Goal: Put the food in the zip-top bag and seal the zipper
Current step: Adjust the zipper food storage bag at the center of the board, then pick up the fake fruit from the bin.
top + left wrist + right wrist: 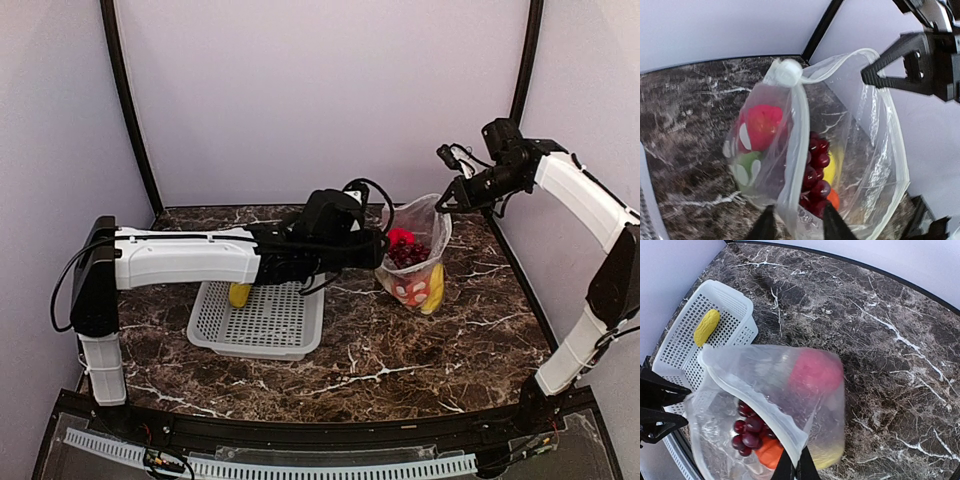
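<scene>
The zip-top bag point(415, 250) stands upright on the table with its mouth open. Inside are a red pepper point(762, 125), a dark grape bunch point(815, 170), a yellow piece point(830, 170) and an orange pumpkin point(771, 452). The zipper strip point(755, 405) is unsealed. My right gripper point(796, 467) is shut on the bag's rim and holds it up; it also shows from above point(445, 200). My left gripper point(797, 227) is at the bag's left side, its jaws apart with the other rim strip point(800, 125) running between them. One yellow piece point(239, 293) lies in the basket.
The grey perforated basket point(260, 330) sits left of the bag, under my left forearm. Walls and a black frame post point(820, 30) close off the back and right side behind the bag.
</scene>
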Robot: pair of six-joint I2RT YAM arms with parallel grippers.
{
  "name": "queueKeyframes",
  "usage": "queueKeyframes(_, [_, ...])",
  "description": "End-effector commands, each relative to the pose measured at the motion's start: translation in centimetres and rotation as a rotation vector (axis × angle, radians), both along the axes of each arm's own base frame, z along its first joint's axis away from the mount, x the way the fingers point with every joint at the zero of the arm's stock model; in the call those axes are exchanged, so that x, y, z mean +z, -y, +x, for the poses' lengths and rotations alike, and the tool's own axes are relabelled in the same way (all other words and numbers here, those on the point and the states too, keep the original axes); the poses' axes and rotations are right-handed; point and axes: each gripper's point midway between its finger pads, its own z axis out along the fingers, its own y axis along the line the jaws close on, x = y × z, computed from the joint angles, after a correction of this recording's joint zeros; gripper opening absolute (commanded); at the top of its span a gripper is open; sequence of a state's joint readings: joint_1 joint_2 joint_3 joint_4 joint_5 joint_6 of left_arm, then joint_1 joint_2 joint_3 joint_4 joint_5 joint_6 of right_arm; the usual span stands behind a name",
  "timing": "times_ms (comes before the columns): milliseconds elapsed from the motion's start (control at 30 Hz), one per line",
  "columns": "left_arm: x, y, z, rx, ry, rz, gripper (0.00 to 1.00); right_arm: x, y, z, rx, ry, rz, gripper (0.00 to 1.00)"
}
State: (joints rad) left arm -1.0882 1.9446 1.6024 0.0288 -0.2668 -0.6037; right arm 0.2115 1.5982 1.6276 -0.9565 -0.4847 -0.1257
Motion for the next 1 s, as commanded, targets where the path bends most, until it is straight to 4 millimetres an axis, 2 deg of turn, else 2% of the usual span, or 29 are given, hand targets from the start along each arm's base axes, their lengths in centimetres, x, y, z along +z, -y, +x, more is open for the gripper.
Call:
queueKeyframes(0, [4.8,-1.6,-0.5,-0.067,0.148,0.081,0.45,3.3,-1.5,0.1,0.046,0.075,0.110,0.00])
queueKeyframes(33, [4.6,-2.2,-0.8,-0.075,0.147,0.116,0.54,3.0,-1.9,0.0,0.059,0.054,0.127,0.00])
queueKeyframes(67, [4.9,-3.3,-1.2,-0.078,0.163,0.145,0.58,2.5,-2.2,-0.1,0.073,0.032,0.143,0.00])
queueKeyframes(100, [3.0,-4.5,-1.8,-0.084,0.139,0.207,0.65,2.1,-2.4,-0.2,0.085,0.016,0.155,0.00])
queueKeyframes(133, [4.1,-6.1,-2.0,-0.056,0.157,0.217,0.68,1.8,-2.7,-0.3,0.099,0.003,0.171,0.00])
queueKeyframes(167, [1.6,-7.9,-2.4,-0.042,0.119,0.296,0.74,1.5,-2.9,-0.4,0.110,-0.005,0.182,0.00])
queueKeyframes(200, [2.5,-10.1,-2.3,0.023,0.128,0.309,0.76,1.4,-3.1,-0.5,0.118,-0.005,0.192,0.00])
queueKeyframes(233, [-0.2,-12.4,-2.6,0.047,0.086,0.404,0.79,1.4,-3.2,-0.6,0.128,-0.005,0.202,0.00])
queueKeyframes(267, [0.5,-14.7,-2.5,0.119,0.094,0.423,0.80,1.3,-3.4,-0.7,0.136,-0.002,0.209,0.00])
queueKeyframes(300, [-1.9,-17.4,-2.8,0.150,0.053,0.517,0.84,1.3,-3.5,-0.8,0.142,0.000,0.215,0.00])
queueKeyframes(333, [-1.6,-19.7,-2.7,0.217,0.042,0.523,0.87,1.3,-3.6,-0.9,0.148,0.001,0.219,0.00])
queueKeyframes(367, [-3.2,-22.6,-3.0,0.254,-0.002,0.577,0.88,1.2,-3.7,-1.0,0.152,0.002,0.222,0.00])
queueKeyframes(400, [-3.9,-23.8,-3.2,0.268,-0.039,0.577,0.89,1.1,-3.7,-1.0,0.153,0.002,0.223,0.00])
queueKeyframes(433, [-5.2,-26.2,-3.2,0.301,-0.083,0.602,0.89,0.9,-3.8,-1.1,0.156,-0.001,0.224,0.00])
queueKeyframes(500, [-6.8,-28.4,-3.5,0.315,-0.130,0.612,0.90,0.3,-3.8,-1.1,0.158,-0.012,0.226,0.00])
queueKeyframes(600, [-8.2,-30.3,-2.9,0.348,-0.176,0.595,0.87,-0.4,-4.0,-1.2,0.164,-0.032,0.226,0.00])
queueKeyframes(667, [-9.4,-30.9,-2.4,0.348,-0.210,0.588,0.83,-0.6,-4.1,-1.4,0.167,-0.037,0.227,0.00])
queueKeyframes(833, [-12.0,-31.3,-0.4,0.362,-0.299,0.638,0.82,-0.7,-4.3,-1.8,0.177,-0.034,0.222,0.00])
queueKeyframes(867, [-11.7,-31.2,0.2,0.366,-0.301,0.635,0.82,-0.8,-4.3,-1.9,0.178,-0.034,0.220,0.00])
queueKeyframes(967, [-13.2,-30.6,1.4,0.345,-0.320,0.690,0.83,-0.9,-4.4,-2.0,0.178,-0.037,0.218,0.00])
